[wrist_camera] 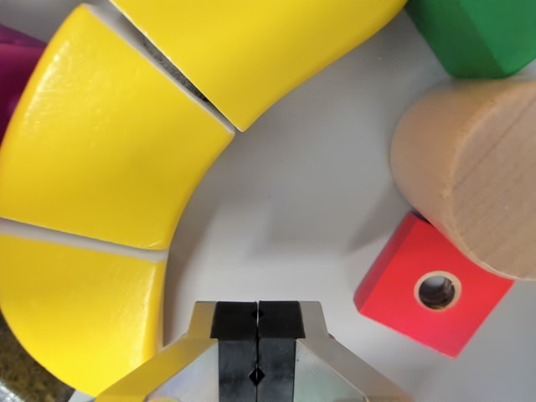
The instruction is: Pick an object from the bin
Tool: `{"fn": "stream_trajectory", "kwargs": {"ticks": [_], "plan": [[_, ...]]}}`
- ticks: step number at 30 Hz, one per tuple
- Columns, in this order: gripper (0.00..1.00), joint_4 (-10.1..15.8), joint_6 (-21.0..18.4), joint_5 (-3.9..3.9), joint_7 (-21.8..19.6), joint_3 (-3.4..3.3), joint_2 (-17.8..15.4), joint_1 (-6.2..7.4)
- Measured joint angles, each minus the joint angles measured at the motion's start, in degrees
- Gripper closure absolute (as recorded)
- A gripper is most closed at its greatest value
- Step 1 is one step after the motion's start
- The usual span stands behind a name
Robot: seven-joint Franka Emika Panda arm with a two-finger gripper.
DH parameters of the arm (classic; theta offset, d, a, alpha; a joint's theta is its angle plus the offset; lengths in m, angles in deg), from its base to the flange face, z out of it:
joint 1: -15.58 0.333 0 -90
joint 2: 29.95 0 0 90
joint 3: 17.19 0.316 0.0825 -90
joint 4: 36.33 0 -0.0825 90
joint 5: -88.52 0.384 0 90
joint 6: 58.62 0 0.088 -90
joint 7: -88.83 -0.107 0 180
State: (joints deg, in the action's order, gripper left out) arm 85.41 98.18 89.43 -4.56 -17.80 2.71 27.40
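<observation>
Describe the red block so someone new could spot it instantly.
Start at the yellow curved blocks filling the wrist view's left, then cross the pale bin floor rightward. The red block lies below the plain wooden cylinder; it alone has a round hole in its face.

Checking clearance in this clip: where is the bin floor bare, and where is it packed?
One bare patch of bin floor: bordered by the yellow arc pieces on the wrist view's left, the wooden cylinder and red block on the right, the shut tool below. The right side is crowded, with the green block close by.
</observation>
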Motion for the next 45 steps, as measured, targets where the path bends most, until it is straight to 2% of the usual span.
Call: {"fn": "stream_trajectory", "kwargs": {"ticks": [12,20,35,45], "plan": [[1.00,1.06,-3.17,0.00,0.00,-0.04,-4.00,0.00],[1.00,1.70,-6.52,-0.02,0.00,-0.10,-7.82,0.01],[1.00,2.17,-14.36,-0.14,-0.14,-0.19,-15.50,0.03],[1.00,1.42,-20.17,-0.26,-0.33,-0.22,-20.14,0.03]]}}
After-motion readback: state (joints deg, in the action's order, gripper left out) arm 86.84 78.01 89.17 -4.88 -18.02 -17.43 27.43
